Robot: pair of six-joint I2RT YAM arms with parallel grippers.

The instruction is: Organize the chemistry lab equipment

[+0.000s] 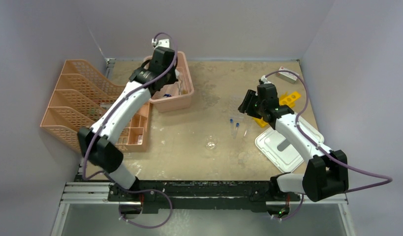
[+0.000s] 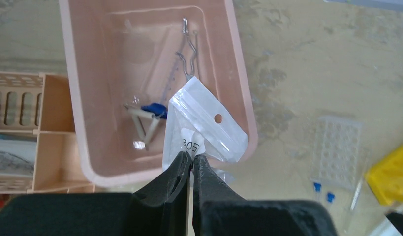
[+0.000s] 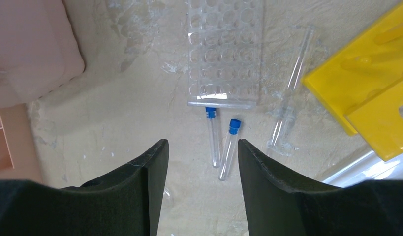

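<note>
Over the pink bin (image 2: pixel 241 83) at the far left of the table, the left gripper (image 2: pixel 192 164) has its fingers pressed together on the lower edge of a small clear zip bag (image 2: pixel 204 130) with a white label, and the bag hangs just above the bin's near right corner. Down inside the bin lie the wire tube brush (image 2: pixel 182 64), the blue-ended dropper (image 2: pixel 153 109) and, touching it, what looks like the metal scissor-tongs (image 2: pixel 142 129). Across on the right, the right gripper (image 3: pixel 201 145) hovers with jaws spread wide and nothing between them, directly above the two blue-capped clear tubes (image 3: pixel 215 137) lying side by side on the tabletop. Just beyond their caps sits the clear rack (image 3: pixel 224 49), a slim clear pipette (image 3: pixel 293 83) beside it, then the yellow holed rack (image 3: pixel 366 83). Nearer the middle, the tiny glass beaker (image 1: pixel 211 144) stands alone, well apart from the white lid (image 1: pixel 280 147)
</note>
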